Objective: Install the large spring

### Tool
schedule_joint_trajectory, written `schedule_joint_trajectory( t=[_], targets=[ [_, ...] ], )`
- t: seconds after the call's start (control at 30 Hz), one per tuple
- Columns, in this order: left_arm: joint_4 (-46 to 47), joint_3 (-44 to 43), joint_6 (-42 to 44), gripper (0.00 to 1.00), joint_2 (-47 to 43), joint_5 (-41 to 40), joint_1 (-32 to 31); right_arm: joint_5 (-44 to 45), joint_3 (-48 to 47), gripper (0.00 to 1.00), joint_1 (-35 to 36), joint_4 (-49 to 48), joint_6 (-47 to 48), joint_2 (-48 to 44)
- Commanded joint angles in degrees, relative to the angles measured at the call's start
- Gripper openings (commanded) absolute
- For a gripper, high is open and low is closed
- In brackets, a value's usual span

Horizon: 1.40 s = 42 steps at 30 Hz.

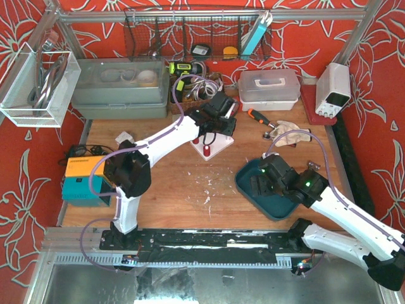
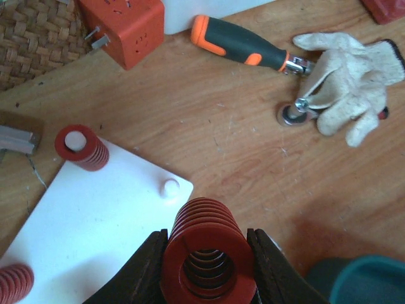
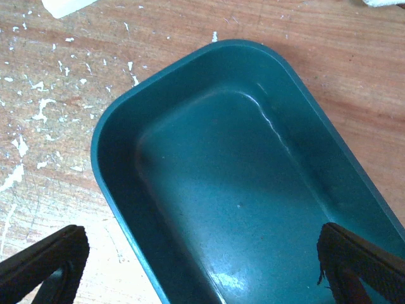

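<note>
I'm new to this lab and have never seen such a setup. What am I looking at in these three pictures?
A left arm and a right arm of a robot, bolted to the near edge of a table, each end in a two-finger gripper. The wide picture comes from a camera above and behind them. The other two come from cameras on the wrists, so each shows its own fingers at the bottom. The left gripper is shut on a large red spring, at the corner of a white plate that has a bare peg and two smaller red springs. Nearby lie a screwdriver and a glove. The right gripper hangs open over a teal tray.
</note>
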<state>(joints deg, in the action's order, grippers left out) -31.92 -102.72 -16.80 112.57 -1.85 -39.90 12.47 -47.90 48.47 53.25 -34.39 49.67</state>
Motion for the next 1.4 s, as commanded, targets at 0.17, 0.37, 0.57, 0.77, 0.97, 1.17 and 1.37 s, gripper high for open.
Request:
schedule_joint_trajectory(
  t=[0.17, 0.37, 0.57, 0.77, 0.97, 1.17, 1.37],
  targets=[
    [-1.1, -9.9, 4.5, 0.0, 9.7, -7.3, -0.6, 2.4, 0.7, 0.99, -0.3, 3.7, -1.2, -2.0],
    [-1.3, -12.4, 4.8, 0.0, 13.0, -9.0, -0.4, 2.5, 0.6, 0.99, -0.5, 3.8, -0.7, -1.8],
    [-1.8, -12.5, 4.2, 0.0, 14.5, -8.6, -0.4, 3.4, 0.3, 0.99, -0.6, 4.1, -0.5, -1.9],
    [-3.5, -13.5, 3.5, 0.0, 15.0, -7.9, -0.4, 3.5, 0.6, 0.99, -1.0, 3.6, 0.4, -1.4],
    [-3.9, -13.4, 3.3, 0.0, 15.7, -8.2, -0.4, 3.4, 0.6, 0.99, -1.6, 3.4, 0.7, -0.2],
    [-4.0, -13.5, 2.9, 0.02, 17.2, -7.4, -0.4, 3.1, 0.7, 0.99, -2.1, 3.5, 0.7, -0.7],
    [-5.9, -14.2, 2.4, 0.02, 17.8, -8.3, -0.5, 2.9, 1.1, 0.99, -2.4, 3.4, 0.7, -0.9]
  ],
)
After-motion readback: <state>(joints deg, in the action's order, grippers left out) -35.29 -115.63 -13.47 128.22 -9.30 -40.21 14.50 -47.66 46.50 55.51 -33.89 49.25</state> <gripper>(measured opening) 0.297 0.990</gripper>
